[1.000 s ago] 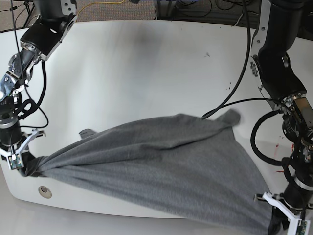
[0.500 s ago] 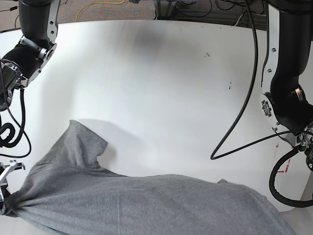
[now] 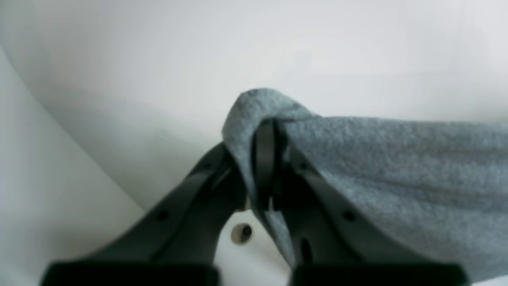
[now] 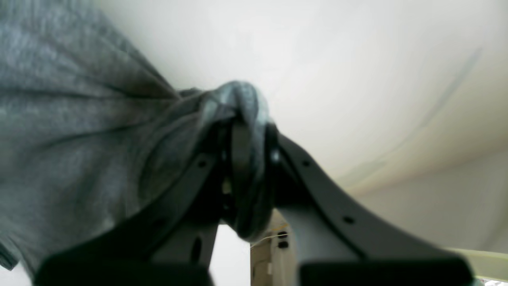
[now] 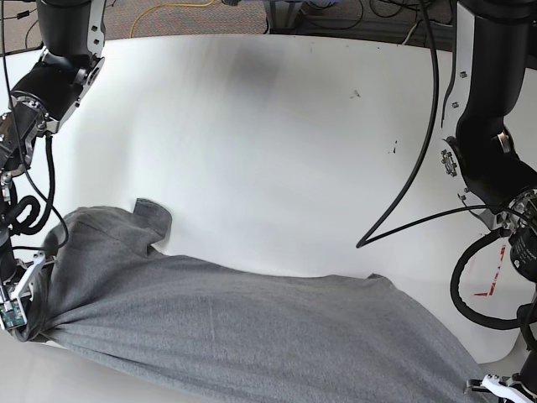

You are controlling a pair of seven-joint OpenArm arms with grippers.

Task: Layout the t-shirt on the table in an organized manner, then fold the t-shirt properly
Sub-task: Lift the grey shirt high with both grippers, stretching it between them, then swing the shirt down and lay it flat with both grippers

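Overhead, t-shirt (image 5: 252, 327) stretches between right tool (image 4: 248, 131) and left tool (image 3: 270, 131).

Behind the far edge of the white surface lies a brown-grey carpeted floor (image 5: 193, 15), seen only as a narrow strip at the top of the base view. A thin yellow cable (image 5: 172, 10) runs across this carpet, and several black cables (image 5: 352, 15) lie tangled more to the right. Dark legs of some furniture or stand (image 5: 281, 15) stand there, but their form is unclear. The light is soft and even. No walls or windows are visible.
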